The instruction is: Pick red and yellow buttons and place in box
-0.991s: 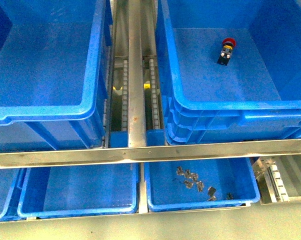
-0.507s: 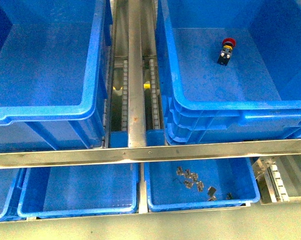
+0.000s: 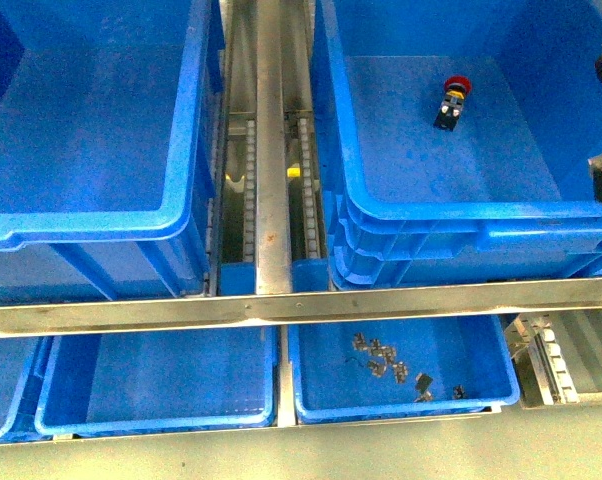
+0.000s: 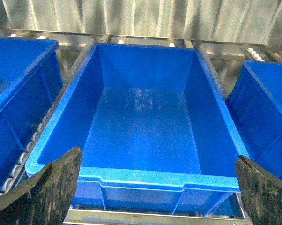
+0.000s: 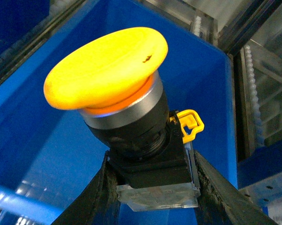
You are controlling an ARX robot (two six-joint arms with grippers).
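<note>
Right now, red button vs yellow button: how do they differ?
The red button has a red cap; the yellow button has a yellow one. The red button lies loose on the floor of the box; the yellow button is clamped by its body in the right gripper, above a blue crate. Both are mushroom-cap pushbuttons on dark switch bodies.

A deep blue crate (image 4: 141,136) sat on a metal roller rack (image 4: 131,40), its inside bare and smooth. Two more blue crates (only partly in frame) flanked it. The left gripper's (image 4: 155,187) dark fingers (image 4: 47,187) stood wide apart at the lower corners.
</note>
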